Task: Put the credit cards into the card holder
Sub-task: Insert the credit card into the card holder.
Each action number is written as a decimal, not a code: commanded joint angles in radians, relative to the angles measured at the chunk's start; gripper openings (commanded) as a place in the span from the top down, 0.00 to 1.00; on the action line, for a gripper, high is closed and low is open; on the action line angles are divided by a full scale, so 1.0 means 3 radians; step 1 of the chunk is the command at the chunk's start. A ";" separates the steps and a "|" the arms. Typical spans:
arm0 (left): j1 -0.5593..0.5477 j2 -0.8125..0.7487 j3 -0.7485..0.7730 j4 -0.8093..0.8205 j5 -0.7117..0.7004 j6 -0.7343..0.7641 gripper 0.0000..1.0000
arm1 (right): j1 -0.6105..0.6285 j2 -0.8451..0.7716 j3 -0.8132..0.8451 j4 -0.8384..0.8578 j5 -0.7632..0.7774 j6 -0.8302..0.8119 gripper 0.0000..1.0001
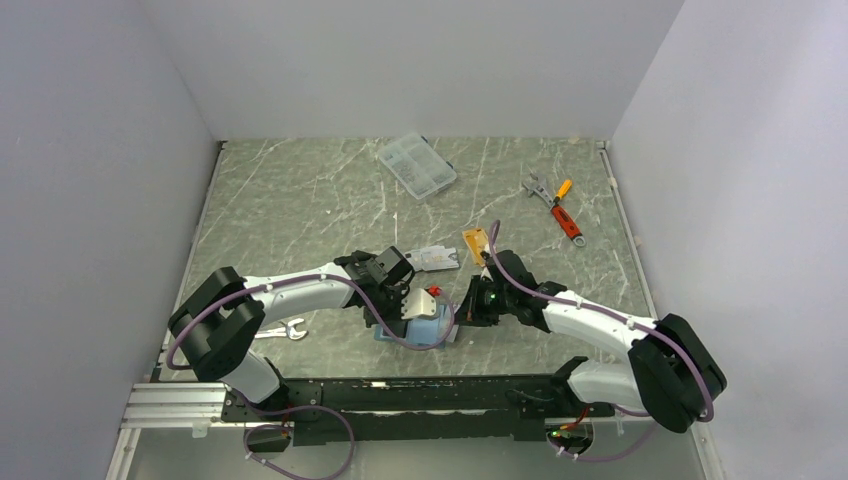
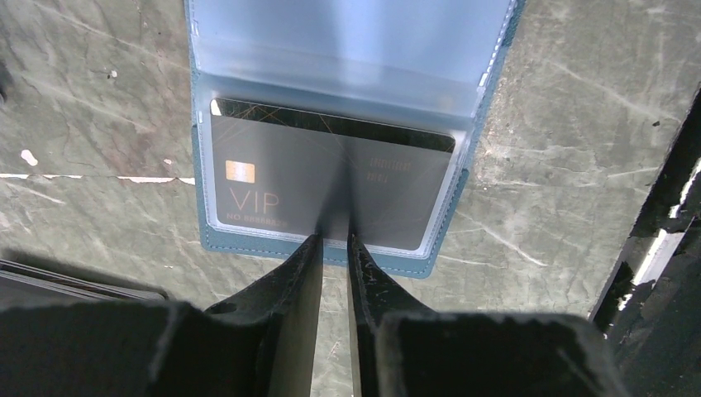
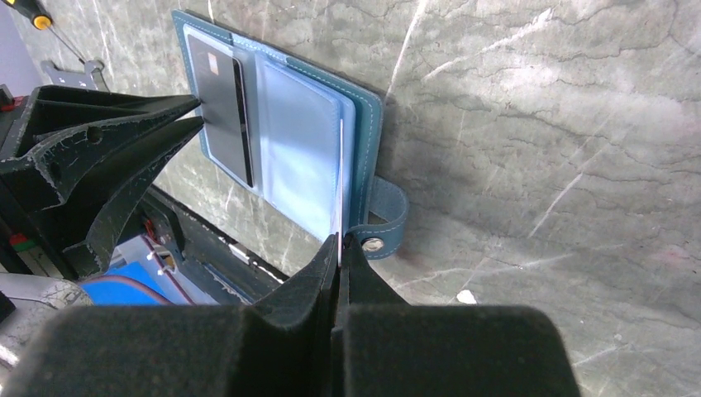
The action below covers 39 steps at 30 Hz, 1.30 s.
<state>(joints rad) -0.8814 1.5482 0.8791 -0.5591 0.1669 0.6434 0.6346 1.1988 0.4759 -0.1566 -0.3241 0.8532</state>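
The teal card holder (image 2: 248, 242) lies open on the table, near the arms' bases in the top view (image 1: 432, 330). A dark grey "VIP" credit card (image 2: 273, 178) sits inside its clear sleeve, also seen in the right wrist view (image 3: 216, 91). My left gripper (image 2: 335, 240) has its tips at the holder's near edge, a narrow gap between them, holding nothing. My right gripper (image 3: 340, 241) is shut on a thin pale card over the holder (image 3: 369, 124), beside the snap tab (image 3: 387, 223). A silver-grey card (image 1: 436, 258) and an orange card (image 1: 476, 243) lie behind the grippers.
A clear compartment box (image 1: 417, 165) stands at the back. A wrench and an orange screwdriver (image 1: 562, 212) lie at the back right. Another wrench (image 1: 282, 329) lies by the left arm. The black base rail (image 1: 420, 392) runs close in front of the holder.
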 commanded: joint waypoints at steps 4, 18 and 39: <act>-0.0020 -0.0099 0.0027 -0.0041 0.0005 0.0026 0.78 | -0.0014 0.0041 0.0030 0.0072 0.0017 -0.0026 1.00; -0.0018 -0.0104 0.0035 -0.0059 0.0006 0.0034 0.79 | 0.0128 0.0147 0.0163 -0.0099 0.0260 -0.0145 1.00; -0.0018 -0.0099 0.0066 -0.0108 0.0016 0.0032 0.81 | 0.0140 0.0020 0.0290 -0.0322 0.0287 -0.0268 1.00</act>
<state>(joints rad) -0.8814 1.5482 0.8791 -0.5739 0.1669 0.6437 0.6739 1.2217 0.5426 -0.2302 -0.2623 0.7933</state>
